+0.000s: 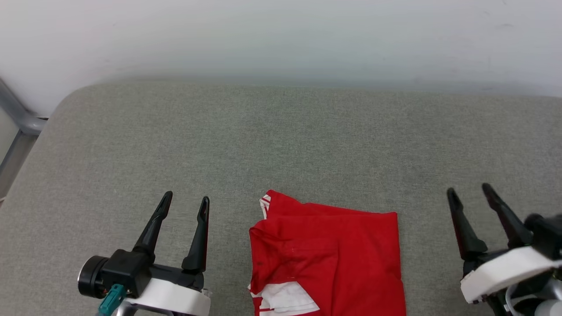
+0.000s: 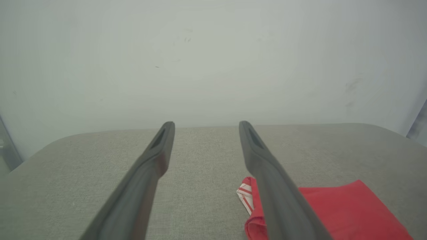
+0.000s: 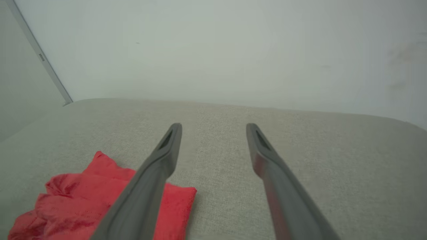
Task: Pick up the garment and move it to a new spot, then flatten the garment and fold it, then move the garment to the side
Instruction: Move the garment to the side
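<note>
The garment (image 1: 327, 254) is a red shirt folded into a compact rectangle, lying at the near middle of the grey padded surface (image 1: 281, 145). White sleeve fabric shows at its lower left and striped trim at its upper left corner. My left gripper (image 1: 184, 199) hovers open to the garment's left, holding nothing. My right gripper (image 1: 470, 191) hovers open to its right, also holding nothing. In the left wrist view the garment (image 2: 343, 210) lies at lower right, partly behind one finger. In the right wrist view the garment (image 3: 83, 196) lies at lower left.
A pale wall (image 1: 281, 39) rises behind the surface's far edge. A grey metal frame (image 1: 17, 116) stands off the surface's far left corner. Bare grey surface stretches behind and on both sides of the garment.
</note>
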Tool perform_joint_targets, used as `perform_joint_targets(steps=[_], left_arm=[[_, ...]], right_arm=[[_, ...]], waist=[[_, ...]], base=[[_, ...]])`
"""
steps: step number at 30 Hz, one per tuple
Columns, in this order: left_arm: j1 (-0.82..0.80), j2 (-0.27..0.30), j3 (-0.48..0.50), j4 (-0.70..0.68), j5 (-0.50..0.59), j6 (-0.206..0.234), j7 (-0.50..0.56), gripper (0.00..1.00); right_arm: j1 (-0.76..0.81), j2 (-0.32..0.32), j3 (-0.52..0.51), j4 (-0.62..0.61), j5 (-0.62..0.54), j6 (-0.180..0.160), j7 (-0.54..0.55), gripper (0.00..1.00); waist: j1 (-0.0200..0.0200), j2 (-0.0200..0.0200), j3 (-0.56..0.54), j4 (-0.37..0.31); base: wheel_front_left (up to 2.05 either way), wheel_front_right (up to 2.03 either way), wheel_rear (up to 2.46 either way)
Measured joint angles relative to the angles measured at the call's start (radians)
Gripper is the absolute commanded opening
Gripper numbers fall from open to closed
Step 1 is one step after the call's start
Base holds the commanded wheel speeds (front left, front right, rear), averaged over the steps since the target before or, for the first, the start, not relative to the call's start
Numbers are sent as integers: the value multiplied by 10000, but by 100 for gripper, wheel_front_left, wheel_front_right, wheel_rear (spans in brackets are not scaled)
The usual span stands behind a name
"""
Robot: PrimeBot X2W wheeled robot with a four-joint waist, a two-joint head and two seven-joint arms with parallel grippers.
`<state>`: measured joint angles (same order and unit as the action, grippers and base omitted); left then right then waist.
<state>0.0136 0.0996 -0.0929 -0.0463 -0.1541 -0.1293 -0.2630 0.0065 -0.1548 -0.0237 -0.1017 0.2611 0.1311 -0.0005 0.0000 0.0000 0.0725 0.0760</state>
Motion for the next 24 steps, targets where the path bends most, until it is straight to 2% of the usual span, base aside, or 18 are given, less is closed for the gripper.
perform_joint_targets(steps=[3, 6, 9, 12, 18, 24], left_arm=[[-67, 58, 35, 15, -35, 0, 0, 100], [-146, 50, 46, 63, -86, 0, 0, 100], [-252, 40, -56, 77, -82, 0, 0, 100], [-380, 35, -155, 98, -69, 0, 0, 100], [-581, 29, -255, 125, -58, 0, 0, 100], [-704, 27, -288, 151, -58, 0, 0, 100]], right_arm=[[-202, -395, 336, -257, 230, 0, 2065, 100], [-264, -522, 464, -412, 408, 0, 4441, 100], [-267, -247, 545, -604, 773, -2, 6658, 100], [-268, -182, 692, -767, 771, 2, 8155, 100], [-295, 330, 506, -424, 545, 0, 9509, 100], [-531, 625, 387, 226, 407, 0, 9660, 100]], waist=[[0, 0, 96, 39], [0, 0, 196, 89], [0, 0, 321, 187], [-1, 0, 460, 339], [0, 0, 823, 725], [0, 0, 1177, 1073]], base=[[0, 0, 0], [0, 0, 0], [0, 0, 0], [0, 0, 0], [0, 0, 0], [0, 0, 0]])
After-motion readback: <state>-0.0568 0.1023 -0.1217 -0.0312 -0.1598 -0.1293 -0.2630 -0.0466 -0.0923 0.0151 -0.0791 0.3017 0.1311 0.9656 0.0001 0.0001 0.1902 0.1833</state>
